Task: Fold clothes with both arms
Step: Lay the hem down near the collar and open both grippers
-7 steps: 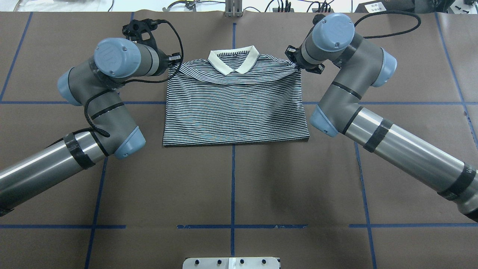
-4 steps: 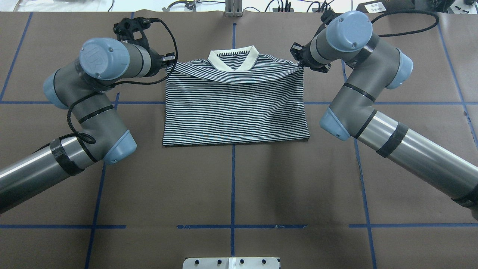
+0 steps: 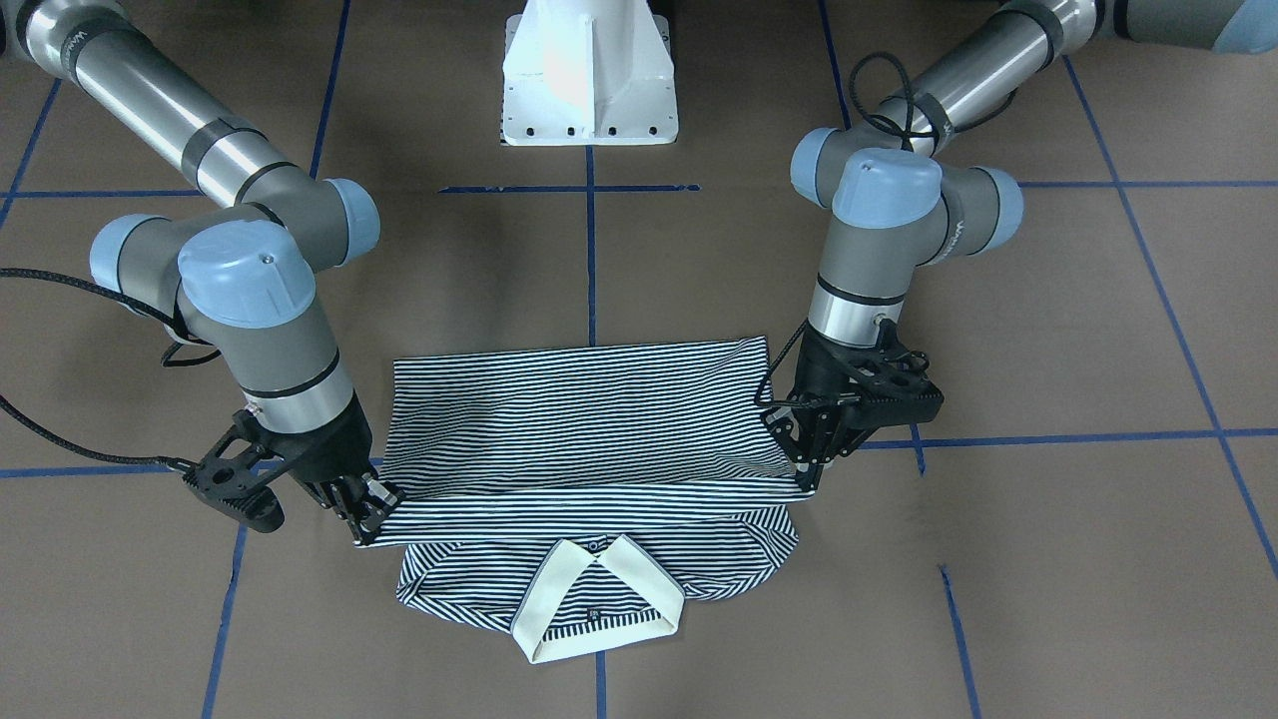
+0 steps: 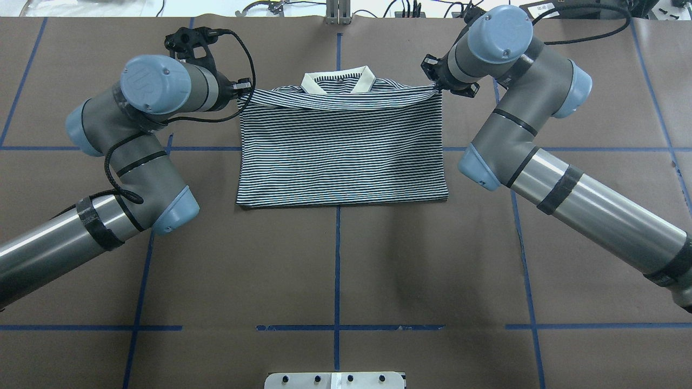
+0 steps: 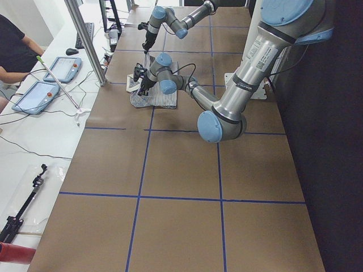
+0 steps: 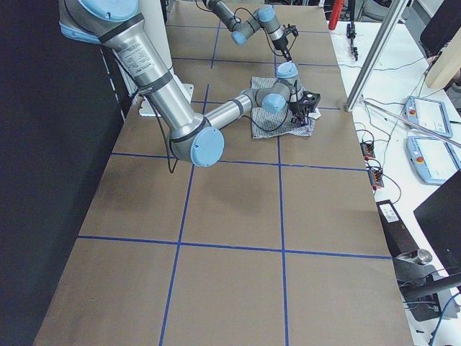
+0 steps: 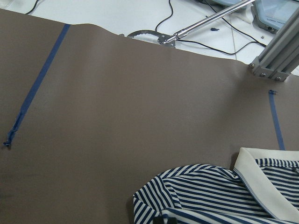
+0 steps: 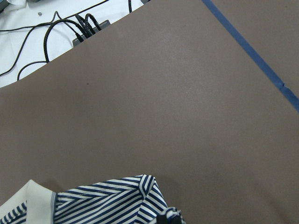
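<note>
The striped polo shirt [image 4: 340, 156] lies folded at the table's far middle, its cream collar [image 4: 338, 82] toward the far edge. My left gripper [image 4: 244, 89] is shut on the left corner of the top layer's raised edge. My right gripper [image 4: 436, 87] is shut on the right corner. That edge hangs stretched between them just over the collar's base. In the front-facing view the left gripper [image 3: 811, 477] and the right gripper [image 3: 371, 521] hold the edge above the collar [image 3: 599, 599]. Both wrist views show striped fabric [image 7: 205, 196] [image 8: 117, 200] at the bottom edge.
The white pedestal base [image 3: 589, 75] stands at the robot's side. A metal plate [image 4: 335, 381] sits at the near edge. An aluminium post [image 4: 338, 13] and cables [image 8: 84, 25] line the far edge. Blue tape lines [image 4: 338, 259] cross the brown table.
Both grippers have risen slightly with the shirt's top layer. The raised edge now covers more of the collar than a second ago.
</note>
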Motion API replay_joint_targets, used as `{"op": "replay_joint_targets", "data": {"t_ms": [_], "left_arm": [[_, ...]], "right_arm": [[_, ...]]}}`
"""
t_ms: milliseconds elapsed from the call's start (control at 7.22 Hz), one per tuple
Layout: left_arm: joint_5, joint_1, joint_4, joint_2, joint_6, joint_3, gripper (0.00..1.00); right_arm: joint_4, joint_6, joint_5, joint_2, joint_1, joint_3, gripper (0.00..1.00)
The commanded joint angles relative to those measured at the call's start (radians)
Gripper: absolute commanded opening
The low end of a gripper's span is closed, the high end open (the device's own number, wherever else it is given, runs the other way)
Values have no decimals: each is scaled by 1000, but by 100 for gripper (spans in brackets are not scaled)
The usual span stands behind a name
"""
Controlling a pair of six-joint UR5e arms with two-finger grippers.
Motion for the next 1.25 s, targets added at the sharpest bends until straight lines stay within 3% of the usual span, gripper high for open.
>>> {"op": "replay_joint_targets", "data": {"t_ms": [0, 139, 277, 416, 693, 1109], "left_arm": [[2, -1, -7, -15, 0, 43, 0], [2, -1, -38, -20, 0, 72, 0], [2, -1, -49, -22, 1, 85, 11], [2, -1, -49, -25, 1, 86, 25], [2, -2, -49, -26, 1, 88, 37], [-3, -19, -55, -25, 7, 74, 38]], "right_arm": [[1, -5, 0, 18, -9, -40, 0], [3, -5, -1, 20, -13, -51, 0], [4, -7, -4, 26, -15, -70, 6], [6, -7, -9, 46, -15, -105, 29], [9, -7, -29, 58, -18, -126, 39], [56, 4, -23, 49, -12, -114, 44]]}}
